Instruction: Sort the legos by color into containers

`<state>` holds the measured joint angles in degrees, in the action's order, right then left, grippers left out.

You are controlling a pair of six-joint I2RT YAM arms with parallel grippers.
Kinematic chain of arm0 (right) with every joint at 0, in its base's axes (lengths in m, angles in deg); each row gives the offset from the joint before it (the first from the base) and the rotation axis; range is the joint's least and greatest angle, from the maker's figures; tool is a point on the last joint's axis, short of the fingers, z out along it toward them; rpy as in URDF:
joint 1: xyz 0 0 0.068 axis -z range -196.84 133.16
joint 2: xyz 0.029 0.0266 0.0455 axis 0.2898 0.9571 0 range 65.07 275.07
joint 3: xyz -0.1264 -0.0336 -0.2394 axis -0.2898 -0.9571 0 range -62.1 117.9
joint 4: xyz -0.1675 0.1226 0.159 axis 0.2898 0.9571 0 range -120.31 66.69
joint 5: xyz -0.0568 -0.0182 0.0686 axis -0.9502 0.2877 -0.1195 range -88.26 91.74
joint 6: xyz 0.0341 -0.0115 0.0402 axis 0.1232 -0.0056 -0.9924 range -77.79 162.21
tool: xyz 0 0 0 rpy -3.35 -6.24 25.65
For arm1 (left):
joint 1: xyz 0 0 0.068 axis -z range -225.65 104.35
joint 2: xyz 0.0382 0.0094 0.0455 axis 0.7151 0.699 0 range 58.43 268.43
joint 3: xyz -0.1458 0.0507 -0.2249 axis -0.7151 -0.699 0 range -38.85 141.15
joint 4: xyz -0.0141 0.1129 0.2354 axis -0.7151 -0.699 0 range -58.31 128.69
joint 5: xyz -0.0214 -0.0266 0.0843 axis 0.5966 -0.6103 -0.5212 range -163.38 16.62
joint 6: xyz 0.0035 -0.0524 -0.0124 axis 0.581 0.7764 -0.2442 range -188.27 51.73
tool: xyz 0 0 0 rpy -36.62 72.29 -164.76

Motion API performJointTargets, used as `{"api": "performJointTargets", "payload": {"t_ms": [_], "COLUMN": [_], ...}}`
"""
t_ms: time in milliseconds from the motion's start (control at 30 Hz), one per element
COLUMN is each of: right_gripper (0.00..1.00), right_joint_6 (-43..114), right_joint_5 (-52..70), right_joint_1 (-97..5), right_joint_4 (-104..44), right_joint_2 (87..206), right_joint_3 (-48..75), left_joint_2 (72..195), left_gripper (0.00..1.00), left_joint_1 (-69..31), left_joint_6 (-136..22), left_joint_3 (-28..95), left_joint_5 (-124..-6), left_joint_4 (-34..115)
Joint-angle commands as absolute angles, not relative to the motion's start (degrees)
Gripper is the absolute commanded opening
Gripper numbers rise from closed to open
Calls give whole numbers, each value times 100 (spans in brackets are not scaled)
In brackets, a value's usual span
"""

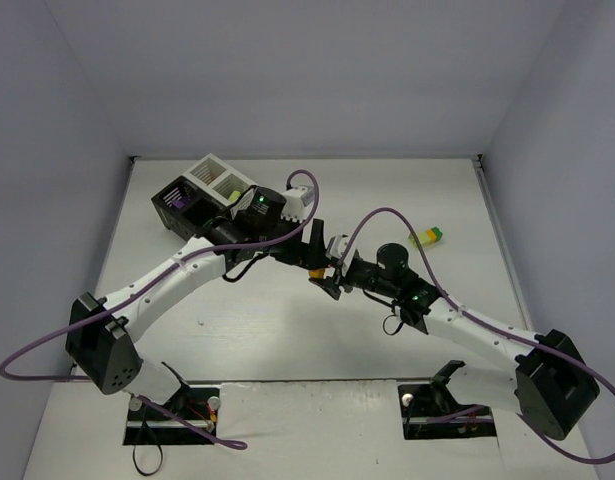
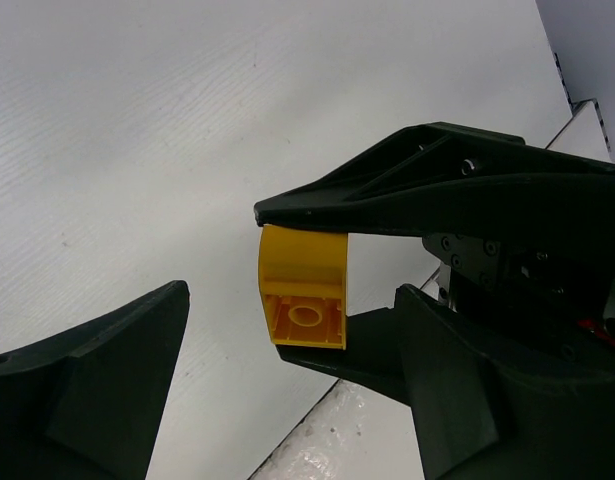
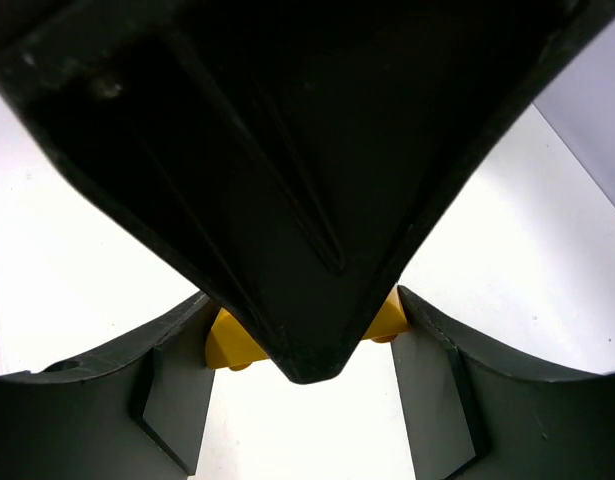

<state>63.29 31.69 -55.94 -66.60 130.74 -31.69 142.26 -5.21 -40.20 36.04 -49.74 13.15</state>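
Observation:
An orange-yellow lego [image 2: 305,290] is held off the table between the fingers of my right gripper [image 3: 302,300]; its ends [image 3: 227,340] touch both of those fingers. My left gripper [image 2: 292,300] is open, its two fingers spread wide on either side of the lego, not touching it. One left finger [image 3: 287,180] fills most of the right wrist view. In the top view both grippers meet mid-table around the lego [image 1: 315,270]. The containers [image 1: 212,190] stand at the back left, partly hidden by the left arm. A yellow and green lego stack [image 1: 427,237] lies on the table at the right.
A black bin [image 1: 175,207] shows something purple inside and a white bin [image 1: 227,185] something yellowish. Purple cables loop over both arms. Grey walls close the table at back and sides.

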Motion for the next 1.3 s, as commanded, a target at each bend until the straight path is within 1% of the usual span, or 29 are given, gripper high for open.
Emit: {"api": "performJointTargets", "payload": {"t_ms": [0,100,167,267,300,333,400,433,467,500,533,567,633,667,733,767,967,1067,1100,1267], "right_gripper": [7,7,8,8,8,8,10,13,18,35,46,63,78,90,100,100,100,100,100,100], "right_joint_6": [6339,6339,6330,6330,6330,6330,6321,6313,6313,6295,6260,6164,6102,6015,5944,5865,5496,5223,5162,5117], "right_joint_5": [3311,3320,3338,3329,3320,3320,3303,3285,3276,3250,3180,3145,3014,2943,2759,2671,2283,2257,2248,2239], "right_joint_1": [-5604,-5604,-5604,-5613,-5604,-5604,-5604,-5604,-5604,-5604,-5604,-5596,-5587,-5578,-5561,-5543,-5201,-5025,-4929,-4831], "right_joint_4": [-7197,-7214,-7223,-7232,-7241,-7249,-7232,-7232,-7223,-7206,-7188,-7162,-7109,-7048,-6969,-6951,-6968,-7012,-7003,-6968], "right_joint_2": [12897,12914,12923,12932,12958,12958,12976,12976,12976,12993,13020,13046,13160,13230,13283,13310,13205,13178,13187,13125], "right_joint_3": [-3125,-3134,-3134,-3134,-3125,-3134,-3125,-3125,-3116,-3099,-3081,-3064,-2976,-2941,-2836,-2818,-2809,-2826,-2818,-2826], "left_joint_2": [14245,14315,14351,14342,14351,14333,14324,14307,14307,14298,14272,14254,14202,14193,14158,14166,14140,14157,14175,14525], "left_gripper": [76,70,63,47,38,33,18,15,13,12,11,11,11,11,11,11,11,11,11,11], "left_joint_1": [-478,-470,-452,-443,-443,-443,-443,-443,-443,-452,-461,-469,-496,-531,-566,-627,-1101,-1611,-1917,-2587], "left_joint_6": [-4085,-4050,-4032,-3997,-3997,-3997,-4006,-4015,-4049,-4067,-4076,-4163,-4313,-4383,-4602,-4664,-5051,-5122,-5140,-5508], "left_joint_3": [3911,3902,3902,3884,3876,3884,3911,3937,3946,3963,3998,4025,4077,4113,4218,4244,4236,4245,4245,4411], "left_joint_5": [-4824,-4745,-4754,-4745,-4754,-4762,-4780,-4815,-4850,-4894,-4973,-5165,-5403,-5674,-6009,-6315,-7195,-7442,-7539,-8084], "left_joint_4": [1575,1655,1716,1812,1830,1839,1830,1830,1804,1769,1743,1664,1593,1506,1348,1321,1610,2005,2293,3209]}}
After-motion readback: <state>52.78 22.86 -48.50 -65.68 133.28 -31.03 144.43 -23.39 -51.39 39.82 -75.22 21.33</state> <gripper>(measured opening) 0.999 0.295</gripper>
